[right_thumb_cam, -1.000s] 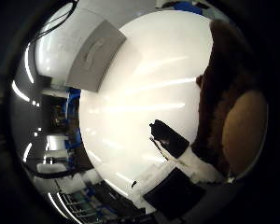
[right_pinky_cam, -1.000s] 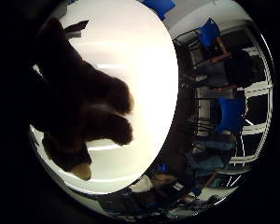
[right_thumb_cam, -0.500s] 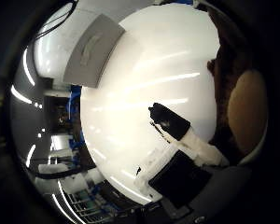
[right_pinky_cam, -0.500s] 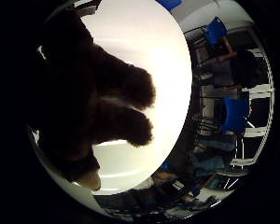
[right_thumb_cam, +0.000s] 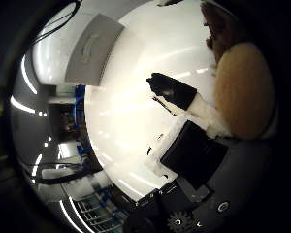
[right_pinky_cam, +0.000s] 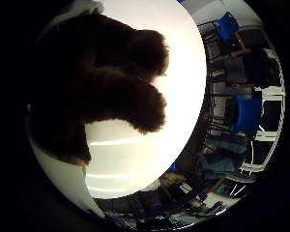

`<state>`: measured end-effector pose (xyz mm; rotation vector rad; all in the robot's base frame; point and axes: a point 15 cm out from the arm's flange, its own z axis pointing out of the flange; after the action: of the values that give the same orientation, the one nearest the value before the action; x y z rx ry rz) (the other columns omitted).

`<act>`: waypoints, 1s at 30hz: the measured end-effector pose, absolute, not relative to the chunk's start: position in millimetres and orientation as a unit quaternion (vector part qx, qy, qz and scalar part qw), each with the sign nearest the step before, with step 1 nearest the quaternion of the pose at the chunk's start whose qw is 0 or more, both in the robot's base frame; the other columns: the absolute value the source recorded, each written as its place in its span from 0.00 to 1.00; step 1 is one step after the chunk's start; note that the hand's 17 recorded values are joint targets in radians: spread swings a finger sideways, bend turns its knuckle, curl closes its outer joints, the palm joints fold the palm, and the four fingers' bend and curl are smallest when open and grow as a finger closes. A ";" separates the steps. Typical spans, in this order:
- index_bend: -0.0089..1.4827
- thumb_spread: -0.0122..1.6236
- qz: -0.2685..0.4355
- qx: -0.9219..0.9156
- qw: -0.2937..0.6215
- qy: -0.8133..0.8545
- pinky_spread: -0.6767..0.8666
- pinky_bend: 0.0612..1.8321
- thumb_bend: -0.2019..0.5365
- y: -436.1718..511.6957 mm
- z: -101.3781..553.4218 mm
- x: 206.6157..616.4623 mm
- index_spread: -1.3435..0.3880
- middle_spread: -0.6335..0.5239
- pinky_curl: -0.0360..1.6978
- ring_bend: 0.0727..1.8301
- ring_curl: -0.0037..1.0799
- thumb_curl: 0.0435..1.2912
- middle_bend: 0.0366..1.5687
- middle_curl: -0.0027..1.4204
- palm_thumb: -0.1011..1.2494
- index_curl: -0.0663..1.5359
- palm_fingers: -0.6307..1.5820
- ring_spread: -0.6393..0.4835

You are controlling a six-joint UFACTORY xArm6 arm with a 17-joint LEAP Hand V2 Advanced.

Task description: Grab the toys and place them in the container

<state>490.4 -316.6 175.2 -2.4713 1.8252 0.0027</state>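
Note:
A dark brown plush toy fills much of the little finger side view, close to the palm, with two stubby limbs sticking out over the white table. Its tan patch shows in the thumb side view. My right hand has a white finger with a black tip pointing away from that patch, out over the table. The rest of the toy is hidden in shadow by the palm.
A grey rectangular thing lies near the far edge of the table. Blue chairs and room clutter stand beyond the table's rim.
The toy has grown to fill more of the little finger side view as the palm has come closer. The black-tipped finger has moved up in the thumb side view.

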 end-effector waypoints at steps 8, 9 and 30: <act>0.27 0.71 0.011 -0.799 0.042 0.600 0.12 0.59 0.26 -317.2 184.7 481.3 0.57 0.39 0.25 0.60 0.43 0.25 0.59 0.41 0.58 0.26 0.89 0.36; 0.31 0.71 0.011 -0.798 0.043 0.601 0.15 0.61 0.26 -318.2 187.7 480.4 0.58 0.40 0.26 0.62 0.44 0.26 0.60 0.41 0.60 0.28 0.89 0.36; 0.72 0.70 0.046 -0.793 0.121 0.596 0.31 0.73 0.26 -247.3 360.0 432.8 0.65 0.45 0.45 0.78 0.58 0.39 0.86 0.48 0.81 0.50 0.80 0.41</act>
<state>432.8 -247.3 360.0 -2.3147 1.7398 0.1343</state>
